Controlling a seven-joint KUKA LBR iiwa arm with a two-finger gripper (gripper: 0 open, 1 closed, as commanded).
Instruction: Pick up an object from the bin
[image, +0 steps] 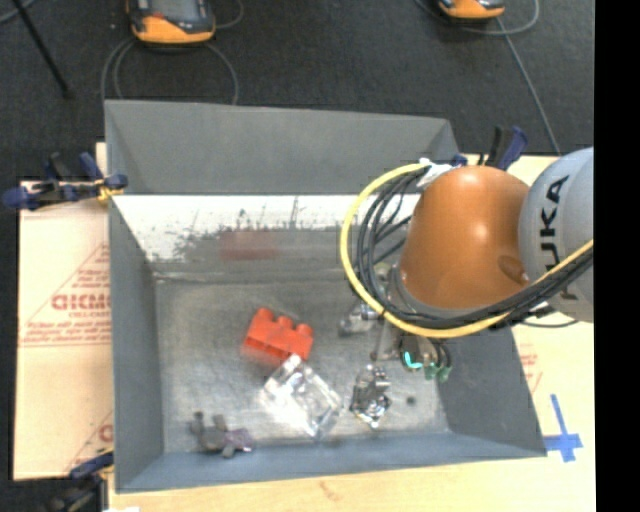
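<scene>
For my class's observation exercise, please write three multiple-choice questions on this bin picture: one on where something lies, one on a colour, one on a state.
1. Where in the bin does the small dark piece lie?
A. near the floor's lower-left corner in the view
B. against the far wall
C. beside the right wall

2. What colour is the toy building brick?
A. blue
B. orange-red
C. green

3. How is the clear plastic piece placed?
A. resting on the bin floor
B. hanging above the rim
C. lying outside the bin

Answers:
1 A, it sits close to the near-left corner.
2 B, its studs and body are orange-red.
3 A, it lies on the floor just left of the gripper, nearer the viewer than the brick.
</scene>
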